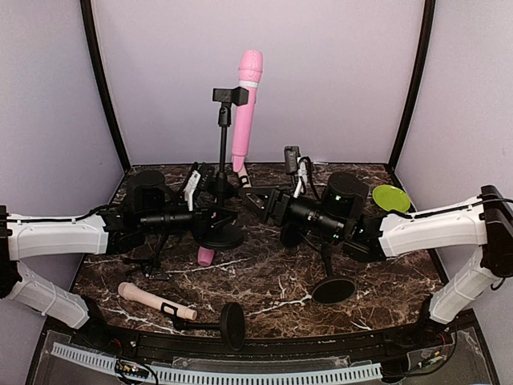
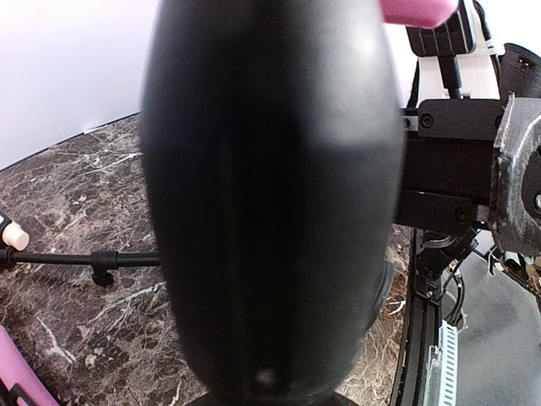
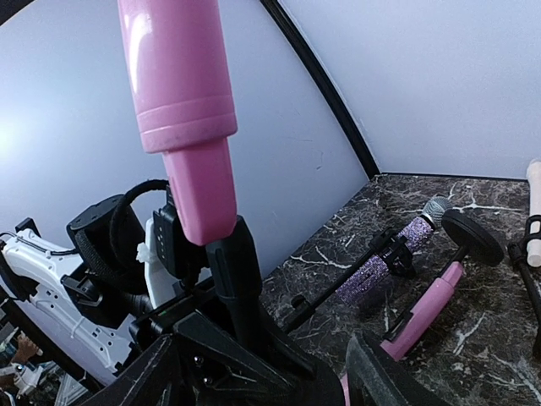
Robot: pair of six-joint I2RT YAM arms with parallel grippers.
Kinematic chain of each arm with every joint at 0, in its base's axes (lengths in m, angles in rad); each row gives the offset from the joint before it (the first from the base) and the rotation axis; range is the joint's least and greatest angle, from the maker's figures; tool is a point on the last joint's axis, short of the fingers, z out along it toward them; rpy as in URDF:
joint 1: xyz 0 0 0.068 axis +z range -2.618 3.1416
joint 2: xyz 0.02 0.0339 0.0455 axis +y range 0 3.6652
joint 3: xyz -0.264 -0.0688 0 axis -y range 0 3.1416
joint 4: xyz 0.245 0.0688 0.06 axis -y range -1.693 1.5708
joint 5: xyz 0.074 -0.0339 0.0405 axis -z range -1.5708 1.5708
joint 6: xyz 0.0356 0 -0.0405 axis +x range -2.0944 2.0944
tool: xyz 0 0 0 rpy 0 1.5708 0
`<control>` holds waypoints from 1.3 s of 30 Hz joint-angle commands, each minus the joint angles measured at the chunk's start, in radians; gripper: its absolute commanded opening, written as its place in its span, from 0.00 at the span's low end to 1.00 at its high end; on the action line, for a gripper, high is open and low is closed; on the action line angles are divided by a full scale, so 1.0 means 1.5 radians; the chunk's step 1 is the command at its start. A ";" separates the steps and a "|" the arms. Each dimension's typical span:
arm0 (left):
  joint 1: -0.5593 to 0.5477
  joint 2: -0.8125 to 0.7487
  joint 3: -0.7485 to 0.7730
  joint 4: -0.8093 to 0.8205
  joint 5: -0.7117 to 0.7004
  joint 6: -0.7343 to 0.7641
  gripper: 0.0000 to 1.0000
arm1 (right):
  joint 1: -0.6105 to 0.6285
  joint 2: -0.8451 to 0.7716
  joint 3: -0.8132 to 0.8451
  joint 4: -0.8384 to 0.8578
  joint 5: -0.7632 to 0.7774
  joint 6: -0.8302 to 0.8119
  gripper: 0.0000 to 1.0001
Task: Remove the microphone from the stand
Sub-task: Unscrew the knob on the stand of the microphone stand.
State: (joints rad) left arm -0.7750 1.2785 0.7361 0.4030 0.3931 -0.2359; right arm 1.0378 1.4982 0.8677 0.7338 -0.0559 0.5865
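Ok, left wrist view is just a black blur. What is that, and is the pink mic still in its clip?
Observer: The blur is the stand; the left gripper is shut low on its pole.
Operator: And the mic?
Observer: The pink microphone stands upright in the clip.
Operator: And the other arm?
Observer: The right gripper is open at the microphone's lower end, not gripping it.

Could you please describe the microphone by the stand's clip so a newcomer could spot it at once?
Find the black stand held by the left gripper above the marble table. Beside the clip at its top stands a pink microphone, head up. The beige microphone and the other pink one lie flat; only this one is upright.
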 commanded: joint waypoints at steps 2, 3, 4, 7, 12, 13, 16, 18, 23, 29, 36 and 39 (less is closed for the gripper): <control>0.002 -0.027 0.037 0.043 0.044 0.025 0.00 | 0.012 0.041 0.059 0.043 -0.019 -0.003 0.63; 0.002 -0.028 0.037 0.041 0.046 0.029 0.00 | 0.014 0.050 0.074 0.040 -0.024 -0.003 0.62; 0.002 -0.029 0.038 0.041 0.049 0.030 0.00 | 0.013 0.061 0.084 0.037 -0.027 -0.002 0.62; 0.002 -0.032 0.039 0.041 0.058 0.036 0.00 | 0.014 0.089 0.118 0.025 -0.042 -0.001 0.59; 0.002 -0.030 0.042 0.038 0.072 0.036 0.00 | 0.017 0.112 0.142 0.034 -0.064 -0.001 0.53; 0.002 -0.029 0.043 0.037 0.074 0.036 0.00 | 0.017 0.114 0.143 0.036 -0.068 -0.001 0.51; 0.001 -0.029 0.045 0.034 0.076 0.038 0.00 | 0.016 0.116 0.140 0.047 -0.071 0.001 0.48; 0.002 -0.028 0.047 0.033 0.086 0.041 0.00 | 0.016 0.116 0.138 0.056 -0.078 0.002 0.46; 0.001 -0.023 0.055 0.036 0.134 0.046 0.00 | 0.016 0.113 0.137 0.057 -0.099 -0.008 0.33; 0.000 -0.011 0.064 0.052 0.212 0.038 0.00 | 0.012 0.105 0.128 0.092 -0.149 -0.017 0.17; 0.000 -0.005 0.076 0.089 0.317 -0.002 0.00 | -0.002 0.067 0.104 0.113 -0.267 -0.038 0.08; -0.001 0.004 0.093 0.083 0.367 -0.011 0.00 | -0.013 0.049 0.098 0.124 -0.347 -0.022 0.07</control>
State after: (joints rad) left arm -0.7612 1.2881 0.7902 0.3939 0.7292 -0.2333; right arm 1.0275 1.6341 1.0233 0.8074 -0.3523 0.5304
